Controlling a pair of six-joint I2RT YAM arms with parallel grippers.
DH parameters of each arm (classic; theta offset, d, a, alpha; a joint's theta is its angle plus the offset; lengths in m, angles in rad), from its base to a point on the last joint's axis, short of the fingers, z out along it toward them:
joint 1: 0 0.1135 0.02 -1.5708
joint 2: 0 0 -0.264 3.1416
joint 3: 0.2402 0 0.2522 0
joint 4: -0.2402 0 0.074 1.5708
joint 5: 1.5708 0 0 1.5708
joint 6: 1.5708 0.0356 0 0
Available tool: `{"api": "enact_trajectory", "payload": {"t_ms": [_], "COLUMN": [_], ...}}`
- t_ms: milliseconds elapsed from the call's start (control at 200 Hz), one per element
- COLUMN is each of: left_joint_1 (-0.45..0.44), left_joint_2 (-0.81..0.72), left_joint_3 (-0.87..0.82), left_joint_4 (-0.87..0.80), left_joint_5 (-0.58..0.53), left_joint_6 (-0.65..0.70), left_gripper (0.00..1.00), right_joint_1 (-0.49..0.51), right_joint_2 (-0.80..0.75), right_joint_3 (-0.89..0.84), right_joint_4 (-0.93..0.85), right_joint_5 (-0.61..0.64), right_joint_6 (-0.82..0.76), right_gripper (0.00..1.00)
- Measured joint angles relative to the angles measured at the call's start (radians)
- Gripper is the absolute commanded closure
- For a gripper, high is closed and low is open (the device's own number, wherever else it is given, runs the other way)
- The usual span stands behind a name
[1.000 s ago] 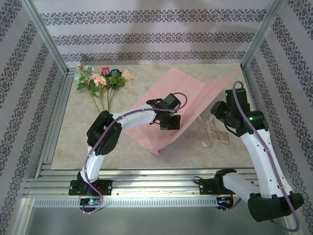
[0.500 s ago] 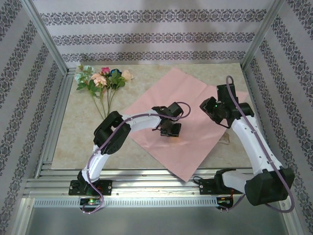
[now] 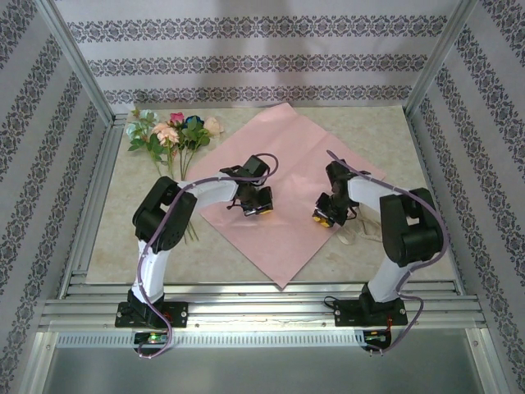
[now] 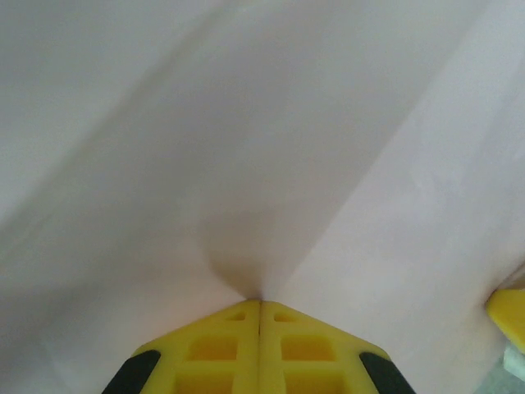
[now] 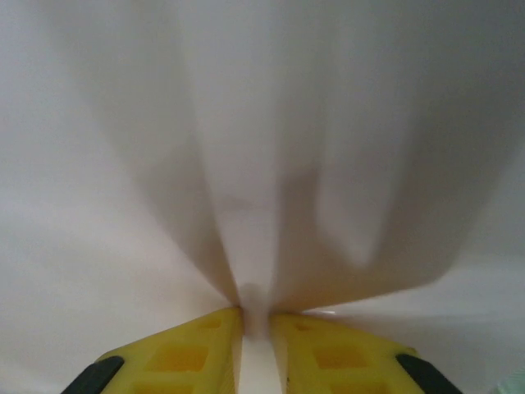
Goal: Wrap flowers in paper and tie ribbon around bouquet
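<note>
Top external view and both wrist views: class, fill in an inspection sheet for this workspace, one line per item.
Surface: marble-patterned table, flat.
Job's things: the paper lies spread pink face up, corners pointing like a diamond; the flowers lie off it at the back left corner, unwrapped; the ribbon lies loose on the table by the paper's right edge, untied.
Clutter: nothing seen.
Grippers: left gripper is shut on the paper near its middle; right gripper is part open at the paper's front right edge.
Cables: purple cables run along the arms.
Surroundings: patterned walls, metal frame.
</note>
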Motion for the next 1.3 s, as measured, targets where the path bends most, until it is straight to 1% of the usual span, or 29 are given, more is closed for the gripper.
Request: {"api": "enact_trajectory", "payload": {"t_ms": [35, 80, 185, 225, 365, 530, 629, 684, 739, 784, 879, 974, 1044, 1179, 1299], "left_joint_1": [0.002, 0.005, 0.008, 0.01, 0.046, 0.161, 0.262, 0.335, 0.399, 0.453, 0.512, 0.529, 0.53, 0.53, 0.53], "left_joint_2": [-0.008, -0.018, -0.045, -0.064, -0.179, -0.315, -0.35, -0.354, -0.343, -0.313, -0.226, -0.123, -0.048, 0.057, 0.099], "left_joint_3": [-0.01, -0.021, -0.034, -0.034, -0.042, -0.11, -0.134, -0.121, -0.077, -0.003, 0.159, 0.291, 0.351, 0.396, 0.405], "left_joint_4": [0.003, 0.002, -0.003, -0.008, -0.025, -0.03, -0.097, -0.156, -0.232, -0.303, -0.376, -0.43, -0.453, -0.487, -0.498], "left_joint_5": [-0.003, -0.005, -0.011, -0.013, -0.016, 0.01, 0.008, -0.012, -0.048, -0.105, -0.217, -0.311, -0.362, -0.436, -0.474], "left_joint_6": [-0.005, -0.011, -0.026, -0.034, -0.055, -0.078, -0.06, -0.016, 0.04, 0.109, 0.24, 0.341, 0.397, 0.472, 0.52], "left_gripper": [1.0, 0.97, 0.82, 0.79, 0.79, 0.79, 0.76, 0.75, 0.75, 0.74, 0.74, 0.71, 0.68, 0.66, 0.66], "right_joint_1": [0.001, 0.008, 0.029, 0.036, 0.056, 0.099, 0.121, 0.126, 0.131, 0.131, 0.131, 0.133, 0.135, 0.144, 0.156], "right_joint_2": [0.018, 0.051, 0.08, 0.08, 0.048, 0.002, -0.007, -0.011, -0.016, -0.018, -0.018, -0.019, -0.019, -0.04, -0.057], "right_joint_3": [0.027, 0.063, 0.101, 0.101, 0.077, 0.049, 0.046, 0.042, 0.037, 0.033, 0.019, 0.0, -0.018, -0.05, -0.077], "right_joint_4": [0.006, 0.012, 0.012, 0.011, 0.017, 0.016, 0.016, 0.016, 0.017, 0.017, 0.021, 0.027, 0.035, 0.069, 0.097], "right_joint_5": [0.002, 0.004, 0.014, 0.025, 0.052, 0.049, 0.05, 0.053, 0.053, 0.053, 0.053, 0.051, 0.048, 0.045, 0.04], "right_joint_6": [-0.003, -0.006, -0.006, -0.006, 0.012, 0.056, 0.072, 0.082, 0.086, 0.089, 0.091, 0.102, 0.118, 0.15, 0.179], "right_gripper": [0.81, 0.82, 0.82, 0.82, 0.82, 0.82, 0.8, 0.8, 0.8, 0.8, 0.81, 0.81, 0.81, 0.81, 0.8]}}
